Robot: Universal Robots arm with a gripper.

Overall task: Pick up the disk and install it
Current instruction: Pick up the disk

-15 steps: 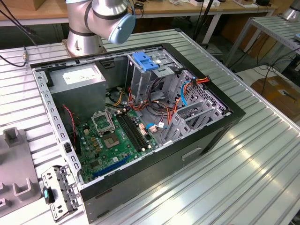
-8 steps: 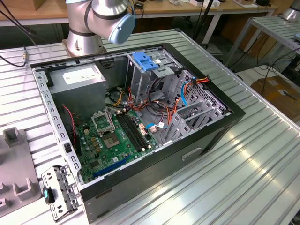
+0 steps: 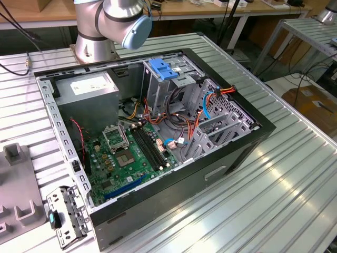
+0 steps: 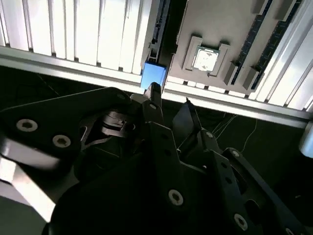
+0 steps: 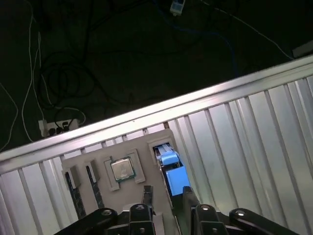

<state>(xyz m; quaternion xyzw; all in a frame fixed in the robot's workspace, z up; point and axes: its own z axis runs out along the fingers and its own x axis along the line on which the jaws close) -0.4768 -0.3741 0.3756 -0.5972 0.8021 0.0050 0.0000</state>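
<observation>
Here, jaws apart, close to the disk (image 5: 171, 171), standing edgewise in grey holder (image 5: 142, 147)

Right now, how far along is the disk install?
Nothing looks done: the disk sits in the grey holder's slot. In hand: the open gripper hovers by it, not gripping. Left: lifting it and fitting it into the computer case.
</observation>
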